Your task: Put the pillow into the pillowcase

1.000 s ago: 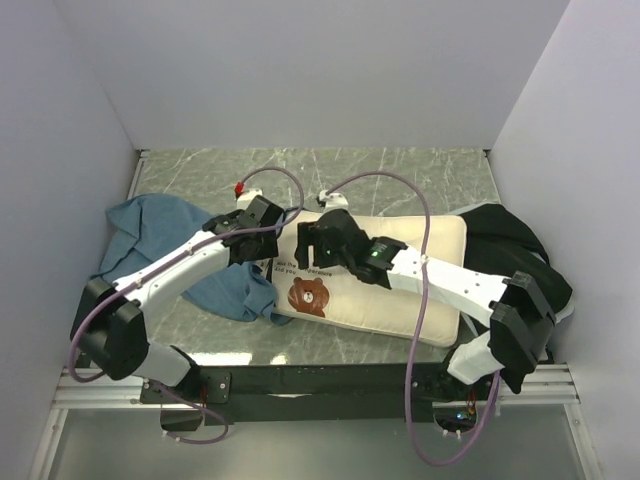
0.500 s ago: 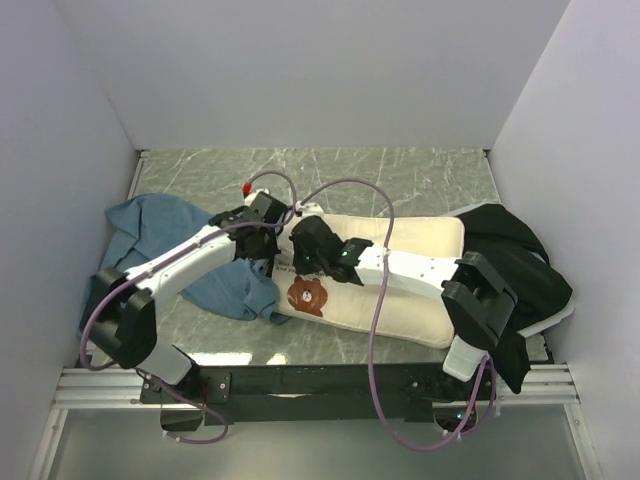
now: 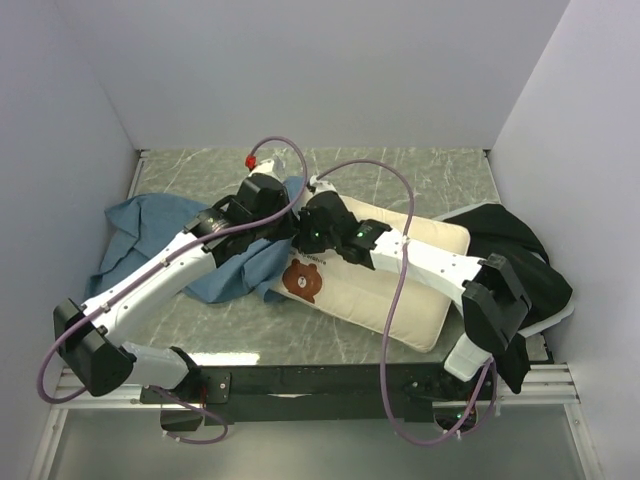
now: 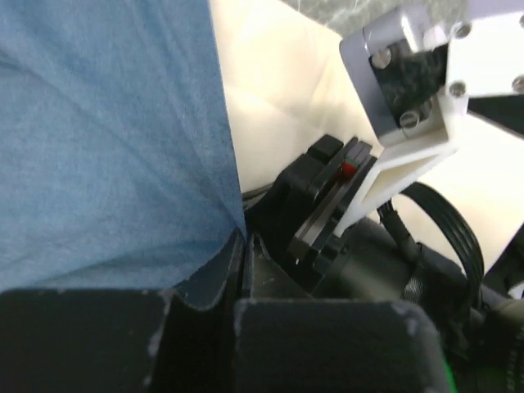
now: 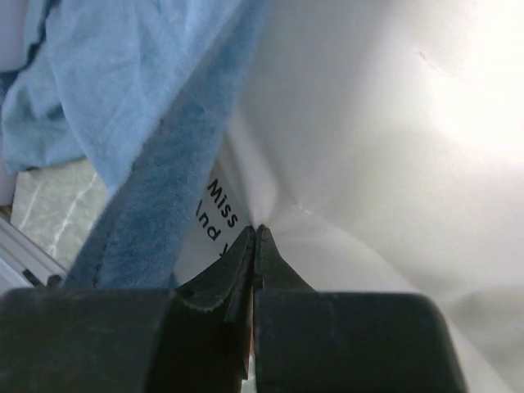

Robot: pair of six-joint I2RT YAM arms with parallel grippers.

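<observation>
Left jaws tight on soft blue pillowcase, right jaws tight on plump pillow.

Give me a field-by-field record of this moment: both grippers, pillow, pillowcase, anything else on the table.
left gripper: shut on an edge of the pillowcase
right gripper: shut, pinching the pillow by its printed text
pillow: lying on the table, bear face up, outside the pillowcase
pillowcase: crumpled on the left arm's side, one edge raised at the pillow's end
black fabric: bundled at the table's right side
task state: pillow not yet inside
</observation>
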